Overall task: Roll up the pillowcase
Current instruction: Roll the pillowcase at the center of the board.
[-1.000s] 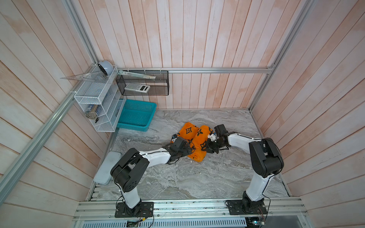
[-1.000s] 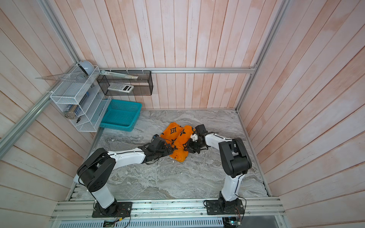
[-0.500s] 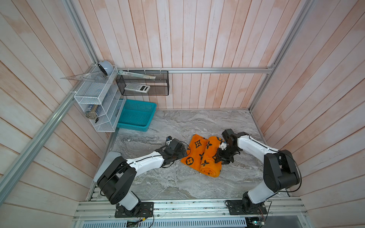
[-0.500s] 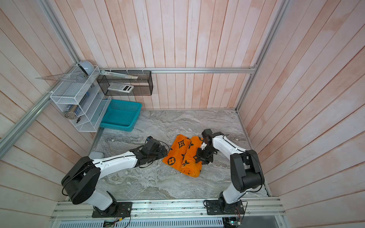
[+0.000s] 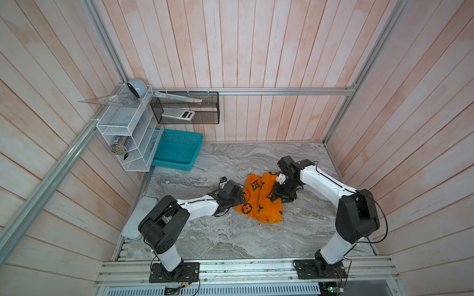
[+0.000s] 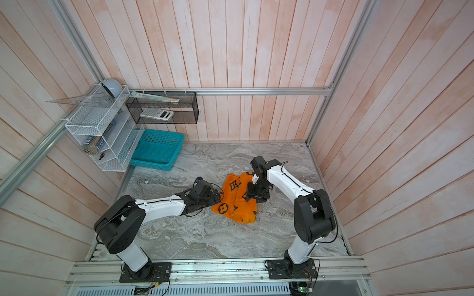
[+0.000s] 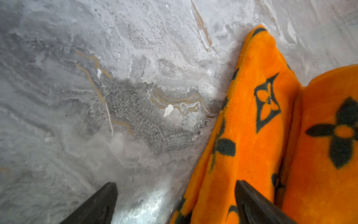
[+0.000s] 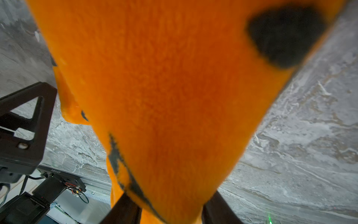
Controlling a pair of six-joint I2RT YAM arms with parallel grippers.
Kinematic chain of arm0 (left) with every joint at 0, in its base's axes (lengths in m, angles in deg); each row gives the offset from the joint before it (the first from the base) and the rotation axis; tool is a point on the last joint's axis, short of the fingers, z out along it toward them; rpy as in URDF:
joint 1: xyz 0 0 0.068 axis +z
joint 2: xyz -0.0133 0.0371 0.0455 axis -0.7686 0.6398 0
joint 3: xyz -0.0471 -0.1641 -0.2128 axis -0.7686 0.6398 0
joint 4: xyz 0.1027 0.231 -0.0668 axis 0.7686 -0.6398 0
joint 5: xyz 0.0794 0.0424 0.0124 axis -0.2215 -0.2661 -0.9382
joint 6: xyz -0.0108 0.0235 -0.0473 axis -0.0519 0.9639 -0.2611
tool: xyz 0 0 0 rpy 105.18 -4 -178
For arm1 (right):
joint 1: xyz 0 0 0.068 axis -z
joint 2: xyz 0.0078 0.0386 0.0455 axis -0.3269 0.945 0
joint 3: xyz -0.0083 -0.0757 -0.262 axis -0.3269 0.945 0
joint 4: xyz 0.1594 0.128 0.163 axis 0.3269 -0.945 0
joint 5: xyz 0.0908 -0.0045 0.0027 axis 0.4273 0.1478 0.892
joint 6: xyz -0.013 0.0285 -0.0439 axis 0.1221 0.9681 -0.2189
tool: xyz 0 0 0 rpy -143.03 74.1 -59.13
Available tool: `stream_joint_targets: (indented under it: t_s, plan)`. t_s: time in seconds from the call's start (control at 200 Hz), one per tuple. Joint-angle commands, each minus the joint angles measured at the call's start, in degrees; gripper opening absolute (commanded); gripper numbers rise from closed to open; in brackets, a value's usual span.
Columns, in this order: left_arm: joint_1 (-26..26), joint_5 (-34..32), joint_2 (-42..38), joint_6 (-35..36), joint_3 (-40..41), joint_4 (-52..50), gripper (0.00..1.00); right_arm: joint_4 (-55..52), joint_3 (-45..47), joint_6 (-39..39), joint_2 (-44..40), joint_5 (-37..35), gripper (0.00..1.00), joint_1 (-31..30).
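Straddling the pillowcase (image 8: 170,93), the right gripper (image 8: 170,209) had its two dark fingers set on either side of the orange roll; the fabric filled the gap between them in the right wrist view, but whether the jaws were pinching it or only flanking it could not be told. In a top view that gripper (image 5: 278,196) sat on the thicker, rolled side of the cloth. The left gripper (image 7: 174,203) stood fully open and held nothing: one finger was over the bare marble table (image 7: 96,97), the other lay over the pillowcase's edge. In a top view it (image 5: 237,200) lay low at the flatter side of the cloth. The pillowcase lay near the middle of the table, between the two arms, in both top views (image 6: 237,197). It was bright orange plush printed with black flowers and diamond stars. One side was wound into a plump roll, whose spiral end showed at the end nearer the robot's base. Beside the roll, a narrower fold still lay flat on the marble. The task seemed well along but not finished: the flat strip remained to be wound in, and the roll would have to keep its shape once released. A teal basket (image 5: 177,150) stood well apart, near the back wall.
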Motion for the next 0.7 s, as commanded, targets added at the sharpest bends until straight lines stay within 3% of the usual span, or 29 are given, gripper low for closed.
stream_joint_targets:
  t_s: [0.0,0.28,0.695]
  plan:
    - [0.2,3.6,1.6,-0.5,3.0,3.2,1.0,-1.4,-4.3,-0.5,2.3,-1.9,0.5,-2.6]
    - [0.1,5.4,0.3,-5.0,9.4,10.7,0.99,-2.9,-14.4,-1.6,8.7,-2.4,0.5,-6.8]
    - [0.5,-3.4,-11.3,-9.8,20.1,14.3,0.99,-7.3,-32.2,-5.0,21.3,-0.7,0.5,-11.9]
